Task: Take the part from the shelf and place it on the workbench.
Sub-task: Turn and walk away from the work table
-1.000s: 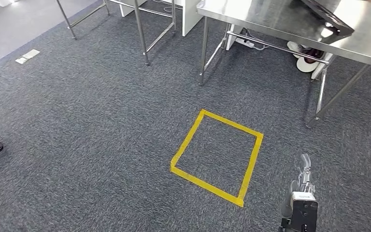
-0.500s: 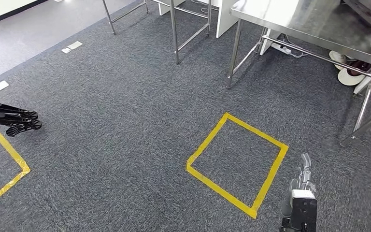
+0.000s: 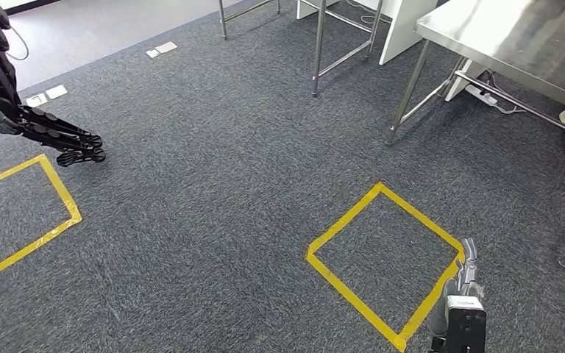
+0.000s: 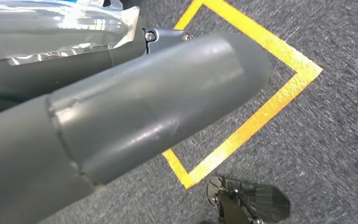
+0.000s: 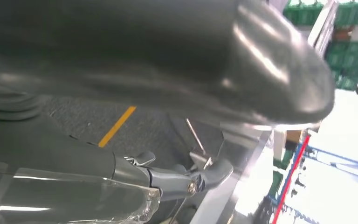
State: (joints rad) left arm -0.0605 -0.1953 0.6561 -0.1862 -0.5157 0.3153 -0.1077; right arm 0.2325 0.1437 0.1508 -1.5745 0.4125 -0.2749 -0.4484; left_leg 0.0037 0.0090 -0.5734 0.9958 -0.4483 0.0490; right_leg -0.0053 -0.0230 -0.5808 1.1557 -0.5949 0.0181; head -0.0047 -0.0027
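— What does the head view give you?

— Grey carpet floor [image 3: 213, 191] over most of the frame. A yellow tape square [image 3: 386, 265] sits at lower right, and a second tape square [image 3: 15, 213] at the left edge. A steel surface [image 3: 500, 37] fills the upper right corner, its legs standing on the carpet. A black jointed stand [image 3: 59, 136] reaches in from the upper left. My right hand [image 3: 463, 290] hangs at the lower right, just beside the near square's right corner, fingers pointing away from me.

— Is it holding anything?

— I cannot tell from here.

— Left wrist view?

— My left hand [image 4: 121, 112] takes up much of it, the thick grey thumb across the middle. Clear film [image 4: 51, 23] lies along the darker fingers behind the thumb. Whether it is clenched or released, I cannot tell. Past it, a yellow tape corner [image 4: 261, 112] lies on the carpet.

— Right wrist view?

— Blurred. The thumb is close to the lens, with a clear sheet [image 5: 74, 196] along the fingers. A yellow strip [image 5: 116, 126] crosses the carpet beyond; green crates [image 5: 349, 28] stand far off.

— And the part?

— Where it is, I cannot tell.
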